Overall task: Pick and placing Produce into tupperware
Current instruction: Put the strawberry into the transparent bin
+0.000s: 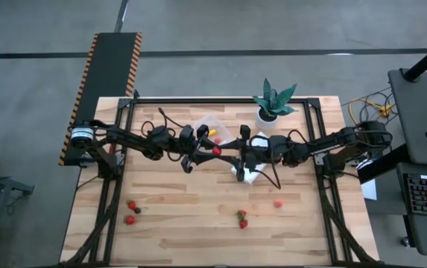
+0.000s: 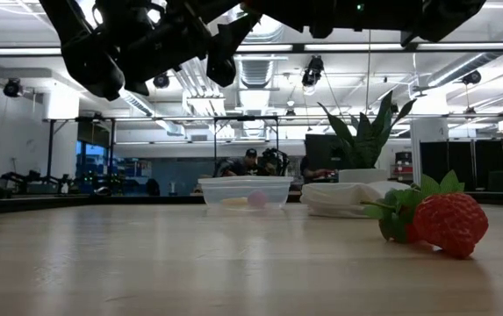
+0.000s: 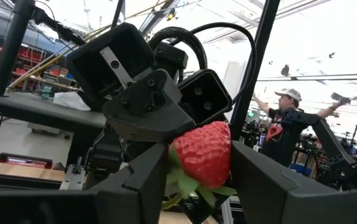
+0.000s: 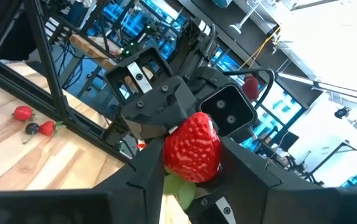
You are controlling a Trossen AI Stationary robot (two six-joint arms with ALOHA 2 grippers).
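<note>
A red toy strawberry (image 1: 217, 151) hangs in mid-air between my two grippers, which meet tip to tip over the middle of the table, just near of the clear tupperware (image 1: 212, 123). My right gripper (image 4: 192, 177) is shut on it. My left gripper (image 3: 200, 183) stands with one finger close on either side of the same strawberry (image 3: 203, 154). The tupperware (image 2: 245, 191) rests on its base on the table, with a few small pieces inside. More produce lies loose on the table at the near left (image 1: 130, 212), near middle (image 1: 241, 218) and near right (image 1: 279, 202). My right gripper pinches the strawberry's red body (image 4: 192, 149) between its two fingers, coming level from the table's right. The berry is clear of the table, its green leaves (image 4: 181, 186) toward the bottom of the right wrist view. My left gripper comes level from the table's left. Its fingers (image 3: 147, 177) flank the berry, and I cannot tell whether they touch it.
A folded white cloth (image 1: 247, 173) lies under the right gripper. A potted green plant (image 1: 273, 100) stands at the far right. One strawberry (image 2: 444, 224) lies close to the low camera. A person (image 3: 287, 127) stands in the room beyond the table.
</note>
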